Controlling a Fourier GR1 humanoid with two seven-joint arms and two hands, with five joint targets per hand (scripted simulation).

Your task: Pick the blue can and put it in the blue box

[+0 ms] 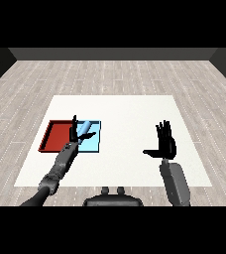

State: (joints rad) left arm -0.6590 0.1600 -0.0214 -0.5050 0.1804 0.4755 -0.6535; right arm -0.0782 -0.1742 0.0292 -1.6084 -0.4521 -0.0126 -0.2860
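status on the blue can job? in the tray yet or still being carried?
Pick looks done: the left hand is over the light blue tray, with the light blue cylindrical can tilted at its fingers. In hand: the placing. Left: whether the can already rests in the tray cannot be told, nor whether it is released. The right hand is open, apart.

The flat white bench (130,111) looks smooth and matt. Around it, the pale grey wood-plank floor (194,79) shows grain lines. The shallow red tray (53,135) and light blue tray (94,144) look like smooth, matt plastic.
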